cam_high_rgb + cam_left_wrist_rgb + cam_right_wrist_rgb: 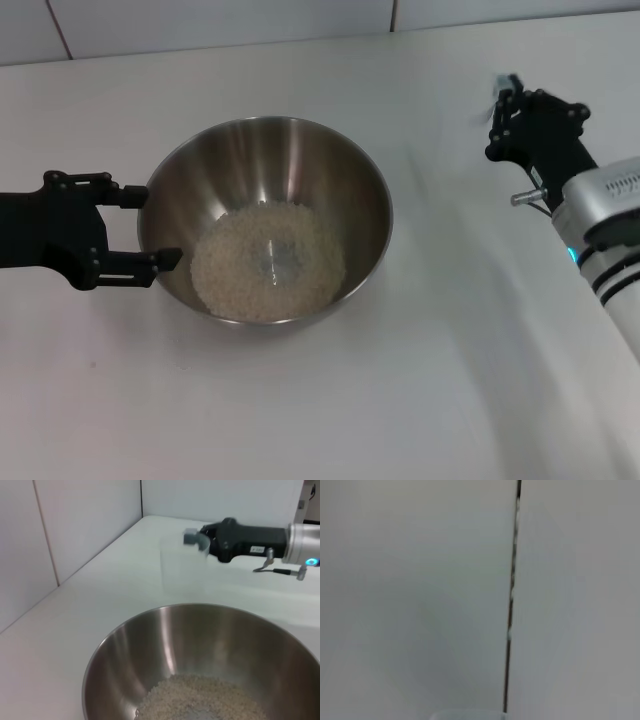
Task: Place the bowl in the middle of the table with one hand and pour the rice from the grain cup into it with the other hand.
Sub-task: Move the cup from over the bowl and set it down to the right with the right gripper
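Filling the scene, the plain white table (330,400) carries a large round stainless-steel bowl (362,205) holding pale rice grains (268,262). Beside the bowl's rim, the black left gripper (148,227) stands spread apart. Well beyond the bowl, the black right gripper (200,540) clamps an upright clear plastic grain cup (183,567). No writing is legible.
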`<state>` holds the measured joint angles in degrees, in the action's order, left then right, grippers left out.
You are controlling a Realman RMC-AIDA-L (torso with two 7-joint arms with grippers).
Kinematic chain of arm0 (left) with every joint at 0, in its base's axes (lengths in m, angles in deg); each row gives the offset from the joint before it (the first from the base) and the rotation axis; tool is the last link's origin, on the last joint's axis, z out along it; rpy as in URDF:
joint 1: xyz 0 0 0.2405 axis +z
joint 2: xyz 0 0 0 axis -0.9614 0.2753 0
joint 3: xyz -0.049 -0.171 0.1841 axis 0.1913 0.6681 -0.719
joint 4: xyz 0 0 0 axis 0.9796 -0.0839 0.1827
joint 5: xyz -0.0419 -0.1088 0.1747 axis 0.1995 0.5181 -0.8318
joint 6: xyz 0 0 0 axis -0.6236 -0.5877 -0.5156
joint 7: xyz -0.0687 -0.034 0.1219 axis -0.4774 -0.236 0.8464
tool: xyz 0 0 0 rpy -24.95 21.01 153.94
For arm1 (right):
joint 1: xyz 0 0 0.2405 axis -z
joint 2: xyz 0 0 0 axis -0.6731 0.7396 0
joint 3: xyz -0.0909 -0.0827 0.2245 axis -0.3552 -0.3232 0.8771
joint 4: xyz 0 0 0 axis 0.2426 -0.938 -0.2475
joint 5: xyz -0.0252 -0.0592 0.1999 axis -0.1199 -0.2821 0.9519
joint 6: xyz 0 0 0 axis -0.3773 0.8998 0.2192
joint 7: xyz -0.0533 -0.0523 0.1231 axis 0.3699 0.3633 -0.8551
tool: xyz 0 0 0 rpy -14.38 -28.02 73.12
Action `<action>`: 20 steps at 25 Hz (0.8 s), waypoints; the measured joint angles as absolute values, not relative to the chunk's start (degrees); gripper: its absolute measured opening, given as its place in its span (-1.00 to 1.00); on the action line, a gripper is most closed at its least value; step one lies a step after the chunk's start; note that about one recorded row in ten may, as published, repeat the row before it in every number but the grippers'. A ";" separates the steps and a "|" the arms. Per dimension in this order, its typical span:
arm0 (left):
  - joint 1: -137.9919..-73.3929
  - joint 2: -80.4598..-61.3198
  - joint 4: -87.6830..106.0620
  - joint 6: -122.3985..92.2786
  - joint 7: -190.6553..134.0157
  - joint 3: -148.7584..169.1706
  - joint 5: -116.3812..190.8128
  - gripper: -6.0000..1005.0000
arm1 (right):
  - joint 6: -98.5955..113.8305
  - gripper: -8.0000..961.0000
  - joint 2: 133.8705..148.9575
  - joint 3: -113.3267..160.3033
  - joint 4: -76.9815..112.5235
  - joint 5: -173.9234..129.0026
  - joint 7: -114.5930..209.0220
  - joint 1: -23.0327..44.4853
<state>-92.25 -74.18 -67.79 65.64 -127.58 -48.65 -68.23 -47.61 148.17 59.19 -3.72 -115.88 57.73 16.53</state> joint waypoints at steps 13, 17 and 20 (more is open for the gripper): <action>-92.58 -74.27 -67.17 65.65 -127.40 -48.74 -68.21 0.60 | -40.04 -0.92 148.23 50.60 -0.37 -116.07 53.35 12.72; -92.61 -74.27 -67.09 65.61 -127.28 -48.74 -68.21 0.60 | -39.16 -0.92 148.29 50.58 -0.35 -116.06 53.31 13.65; -92.56 -74.27 -67.07 65.53 -127.20 -48.74 -68.21 0.60 | -38.99 -0.92 148.30 50.56 -0.51 -116.07 53.29 15.23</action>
